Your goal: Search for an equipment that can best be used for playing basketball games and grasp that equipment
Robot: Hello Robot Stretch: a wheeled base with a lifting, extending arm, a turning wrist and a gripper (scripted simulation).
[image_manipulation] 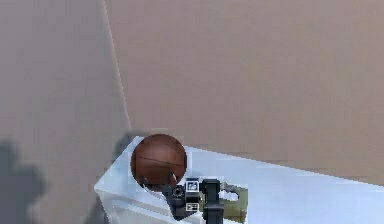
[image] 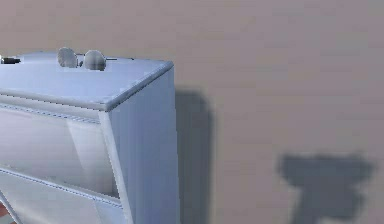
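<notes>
Though hold unclear, basketball (image_manipulation: 160, 160) by pincer (image_manipulation: 178, 190) over wht cabinet (image_manipulation: 300, 192).

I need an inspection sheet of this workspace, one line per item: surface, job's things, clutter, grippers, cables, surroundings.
surface: white furniture top, arm side view.
job's things: brown-orange basketball on that top, near its corner.
clutter: tan object on the same top; two small grey round things on a pale blue cabinet, forward view.
grippers: gripper at the ball; cannot tell whether the jaws hold anything.
cables: nothing seen.
surroundings: plain tan walls.
</notes>
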